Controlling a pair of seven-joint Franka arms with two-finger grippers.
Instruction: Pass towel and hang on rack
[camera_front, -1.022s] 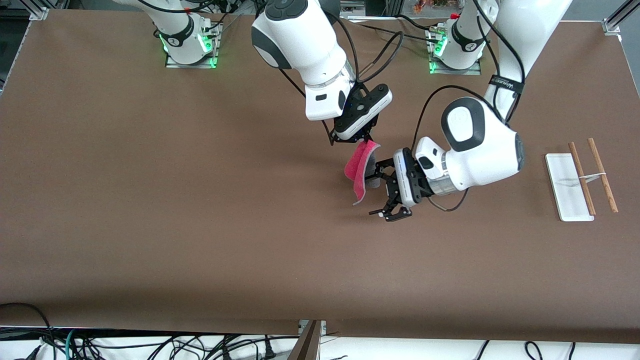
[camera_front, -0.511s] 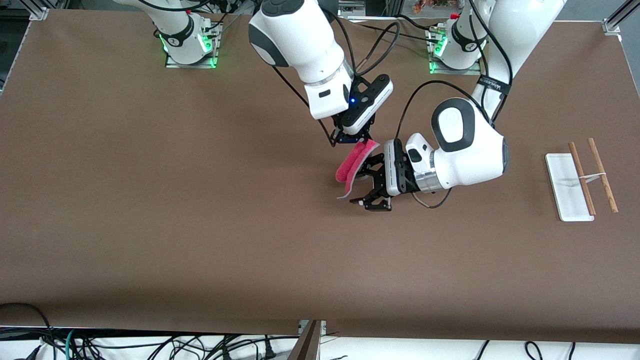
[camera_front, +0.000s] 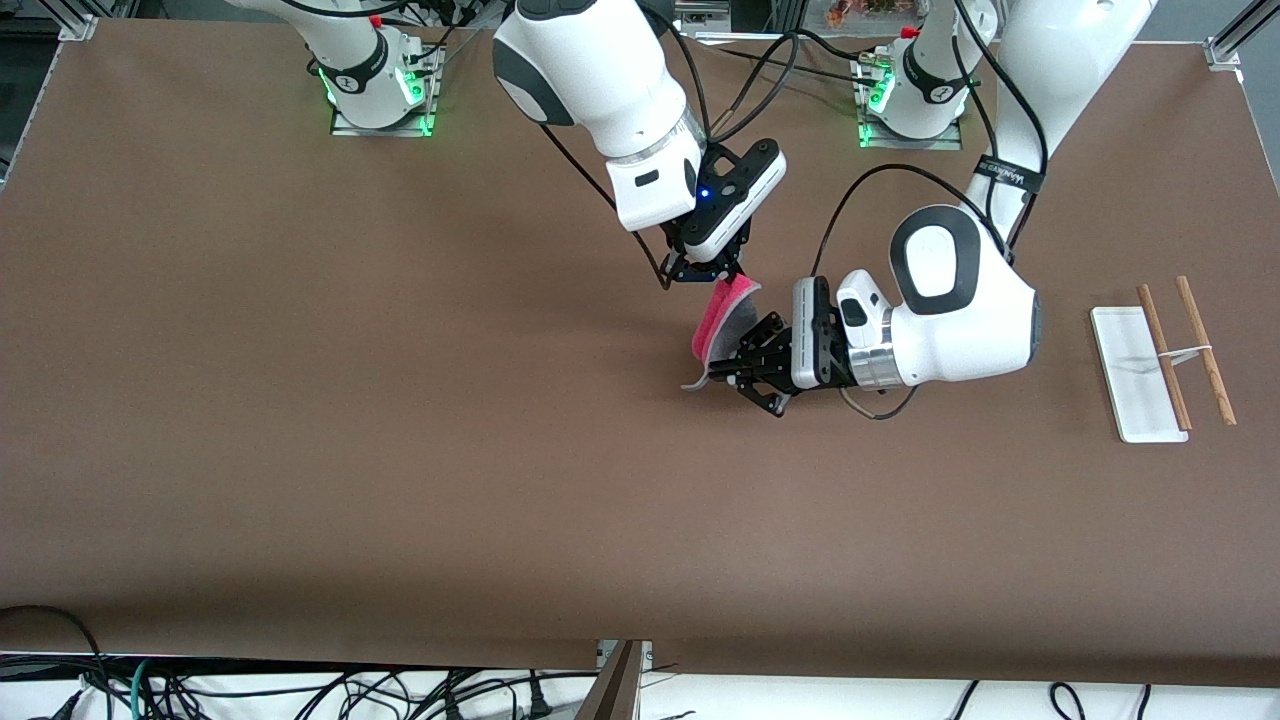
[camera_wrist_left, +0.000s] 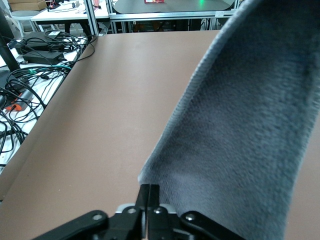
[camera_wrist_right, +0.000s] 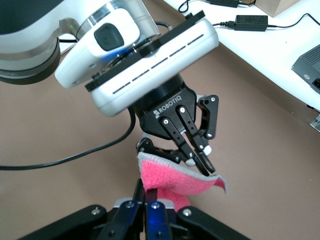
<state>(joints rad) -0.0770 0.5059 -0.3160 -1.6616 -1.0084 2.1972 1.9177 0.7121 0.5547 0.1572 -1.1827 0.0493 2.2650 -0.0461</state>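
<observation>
The towel (camera_front: 714, 322) hangs in the air over the middle of the table, pink-red face toward the right arm's end. My right gripper (camera_front: 722, 279) is shut on its top corner; in the right wrist view (camera_wrist_right: 145, 192) the pink towel (camera_wrist_right: 175, 181) comes out of its closed fingers. My left gripper (camera_front: 722, 373) slants downward and is shut on the towel's lower edge, as also shows in the right wrist view (camera_wrist_right: 202, 162). In the left wrist view (camera_wrist_left: 149, 192) the grey face (camera_wrist_left: 240, 125) fills the right part of the frame. The rack (camera_front: 1135, 375) stands at the left arm's end of the table.
The rack's two brown rods (camera_front: 1164, 356) lie across its white base and past its edge. Cables and power bricks (camera_wrist_left: 35, 55) lie off the table's edge. The brown tabletop (camera_front: 400, 450) is bare around the arms.
My left gripper, wide open beside the towel a second ago, has closed in on the towel's lower edge and shut on it. The right gripper has kept its hold.
</observation>
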